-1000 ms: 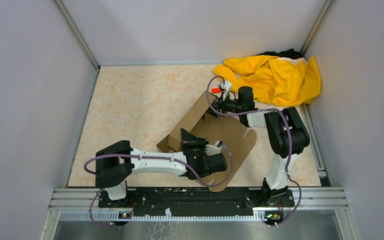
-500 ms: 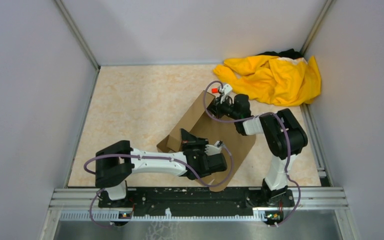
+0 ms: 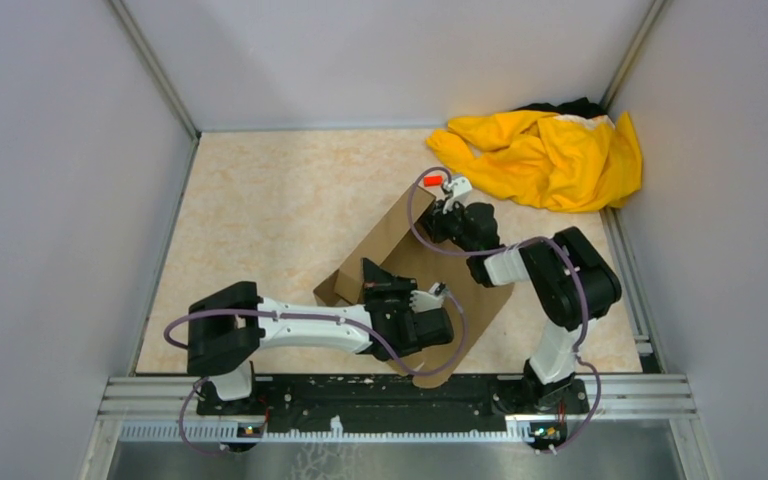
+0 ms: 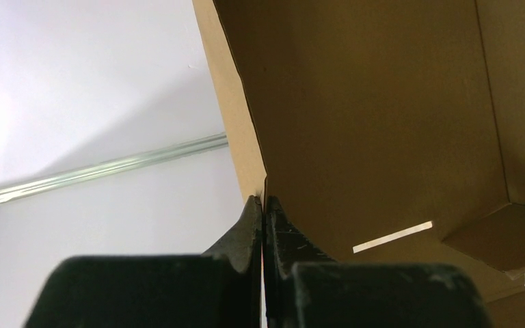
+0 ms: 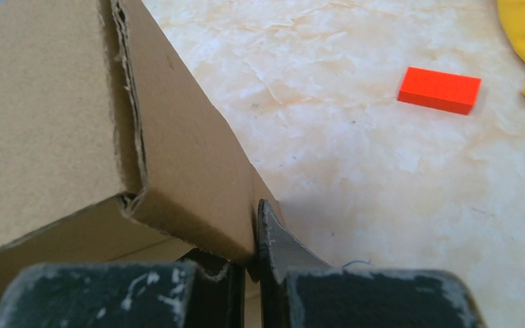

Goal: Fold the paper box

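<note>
The paper box (image 3: 388,236) is a brown cardboard sheet partly raised at mid-table, with one long wall standing and a rounded flap lying toward the arms. My left gripper (image 3: 370,272) is shut on the near end of a raised wall; in the left wrist view its jaws (image 4: 264,202) pinch the cardboard edge (image 4: 246,137), with the box's inside (image 4: 369,123) to the right. My right gripper (image 3: 433,214) holds the far end; in the right wrist view it (image 5: 255,222) is shut on a folded wall panel (image 5: 178,171) beside a torn corner.
A small red block (image 3: 433,181) (image 5: 439,89) lies on the marbled table just beyond the right gripper. A crumpled yellow cloth (image 3: 550,155) fills the far right corner. Grey walls enclose the table on three sides.
The right gripper has closed on the box's far wall and turned a little. The box's near flap shifted a little. The left arm has held still.
</note>
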Robot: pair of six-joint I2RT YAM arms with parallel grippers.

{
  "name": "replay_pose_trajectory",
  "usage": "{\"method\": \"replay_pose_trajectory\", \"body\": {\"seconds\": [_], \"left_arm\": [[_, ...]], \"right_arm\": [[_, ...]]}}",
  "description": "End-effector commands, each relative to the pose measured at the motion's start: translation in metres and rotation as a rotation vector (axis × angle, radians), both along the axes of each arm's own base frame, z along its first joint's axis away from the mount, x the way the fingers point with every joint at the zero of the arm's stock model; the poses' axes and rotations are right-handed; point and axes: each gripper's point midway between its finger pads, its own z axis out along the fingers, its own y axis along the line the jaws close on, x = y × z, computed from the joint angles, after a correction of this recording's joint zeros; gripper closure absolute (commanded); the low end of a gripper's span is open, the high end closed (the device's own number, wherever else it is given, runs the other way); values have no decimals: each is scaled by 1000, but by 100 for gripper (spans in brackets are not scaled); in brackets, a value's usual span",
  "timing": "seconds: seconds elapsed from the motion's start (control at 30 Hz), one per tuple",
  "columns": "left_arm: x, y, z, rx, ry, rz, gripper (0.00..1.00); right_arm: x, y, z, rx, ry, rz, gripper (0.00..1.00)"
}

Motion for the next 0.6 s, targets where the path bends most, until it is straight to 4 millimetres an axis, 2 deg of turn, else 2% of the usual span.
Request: {"method": "replay_pose_trajectory", "body": {"seconds": [0.0, 0.07, 0.37, 0.57], "left_arm": [[-12, -13, -54, -99, 217, -59, 91], [-7, -11, -49, -120, 194, -37, 80], [15, -10, -25, -310, 144, 80, 65], [27, -30, 1, -449, 127, 108, 55]], "right_arm": [[-6, -16, 6, 48, 62, -165, 100], [-12, -17, 4, 47, 72, -166, 100], [-24, -34, -3, -8, 56, -253, 100], [-26, -42, -11, -25, 69, -315, 100]]}}
